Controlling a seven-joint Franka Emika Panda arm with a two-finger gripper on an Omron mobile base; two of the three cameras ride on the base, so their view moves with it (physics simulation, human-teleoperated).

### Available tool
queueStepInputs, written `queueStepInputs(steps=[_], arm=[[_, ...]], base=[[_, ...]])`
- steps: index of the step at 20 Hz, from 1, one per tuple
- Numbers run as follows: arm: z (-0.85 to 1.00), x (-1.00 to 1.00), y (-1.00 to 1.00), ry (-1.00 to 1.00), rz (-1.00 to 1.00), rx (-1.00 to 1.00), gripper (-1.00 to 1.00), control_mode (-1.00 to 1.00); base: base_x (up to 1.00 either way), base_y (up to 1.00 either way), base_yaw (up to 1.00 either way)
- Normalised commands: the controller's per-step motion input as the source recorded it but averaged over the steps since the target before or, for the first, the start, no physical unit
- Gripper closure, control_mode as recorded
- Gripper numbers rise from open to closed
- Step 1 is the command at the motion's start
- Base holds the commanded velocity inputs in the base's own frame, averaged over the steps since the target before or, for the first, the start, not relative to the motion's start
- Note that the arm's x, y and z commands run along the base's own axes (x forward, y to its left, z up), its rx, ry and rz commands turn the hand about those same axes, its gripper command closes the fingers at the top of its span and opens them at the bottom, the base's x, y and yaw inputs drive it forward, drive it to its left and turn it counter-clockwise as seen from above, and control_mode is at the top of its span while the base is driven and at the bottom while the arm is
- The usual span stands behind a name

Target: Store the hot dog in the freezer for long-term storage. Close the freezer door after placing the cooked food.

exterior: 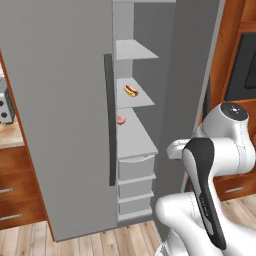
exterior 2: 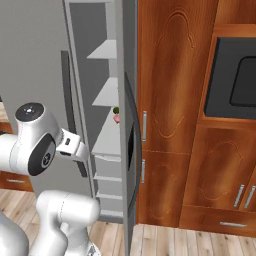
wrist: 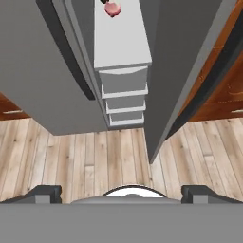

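The freezer (exterior: 141, 30) stands open, showing grey shelves and drawers. The hot dog (exterior: 131, 90) lies on a middle shelf, red-brown sausage in a tan bun. One shelf lower sits a small round pink food item (exterior: 120, 120), also seen at the top of the hand view (wrist: 112, 8). The freezer door (exterior: 186, 90) is swung out to the right and appears edge-on in the right base view (exterior 2: 128, 150). My gripper (wrist: 123, 194) is open and holds nothing. It hangs back from the freezer, higher than the drawers (wrist: 124, 97), between the two doors.
The wider left-hand grey door (exterior: 60, 125) with its dark handle (exterior: 109, 120) is closed. Brown wooden cabinets (exterior 2: 170, 100) and a dark built-in oven (exterior 2: 235, 80) stand right of the open door. Wooden floor (wrist: 95, 161) lies below.
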Motion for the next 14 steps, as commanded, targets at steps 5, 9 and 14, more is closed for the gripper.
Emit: queueStepInputs(steps=[5,9,14], arm=[[0.00,0.00,-0.01,-0.04,0.00,0.00,-1.00,-1.00],[0.16,-0.06,-0.24,-0.39,0.01,0.00,-1.00,-1.00],[0.05,0.03,-0.52,-0.28,0.08,0.01,-1.00,-1.00]], base=[[0.00,0.00,0.00],[0.00,0.00,0.00],[0.00,0.00,0.00]])
